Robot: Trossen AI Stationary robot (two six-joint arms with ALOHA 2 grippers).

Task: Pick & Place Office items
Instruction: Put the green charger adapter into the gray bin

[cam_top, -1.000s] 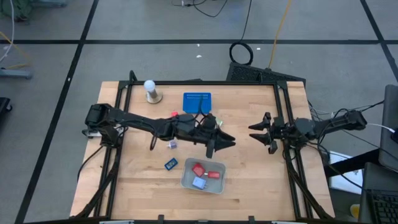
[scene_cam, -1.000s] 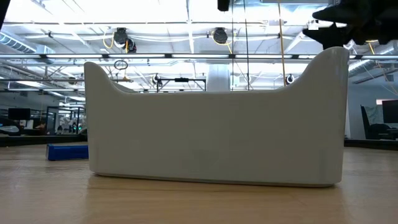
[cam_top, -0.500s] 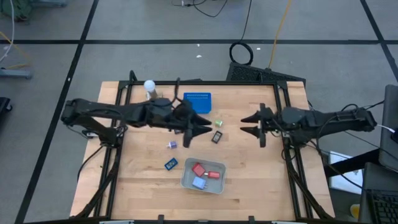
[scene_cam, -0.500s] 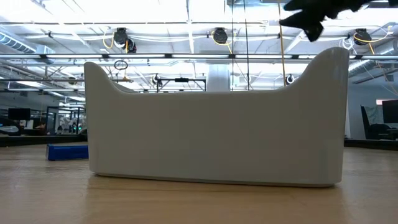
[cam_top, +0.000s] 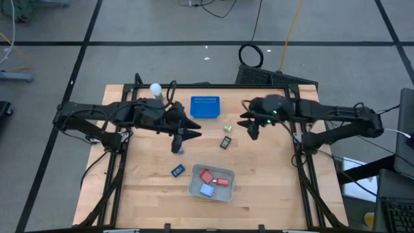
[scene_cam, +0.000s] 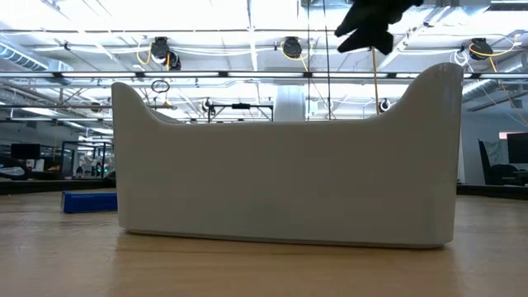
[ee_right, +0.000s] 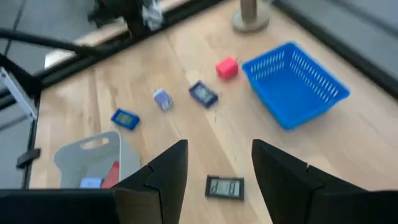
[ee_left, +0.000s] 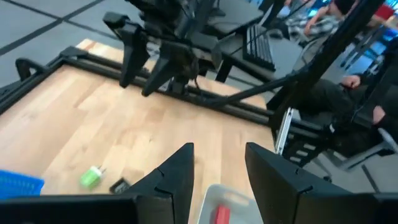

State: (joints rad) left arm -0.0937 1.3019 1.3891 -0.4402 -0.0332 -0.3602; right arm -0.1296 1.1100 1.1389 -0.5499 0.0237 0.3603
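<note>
Both grippers hang open above the table and hold nothing. My left gripper is left of centre, over a small purple piece. My right gripper is right of centre, beside a green piece and a black piece that lie flat on the wood. A blue piece lies nearer the front edge. In the right wrist view a red cube and another blue piece lie near the basket. The grey tray holds red and blue pieces.
A blue perforated basket and a white ball on a round stand sit near the far edge. A black frame rail runs along the table's sides. The tray's wall fills the low view. Bare wood lies right of the tray.
My left gripper has drawn back from beside the tray toward the table's left and far edge, uncovering the black piece. My right gripper has moved from the right rail toward the table's left, up to the green and black pieces. No piece has moved.
</note>
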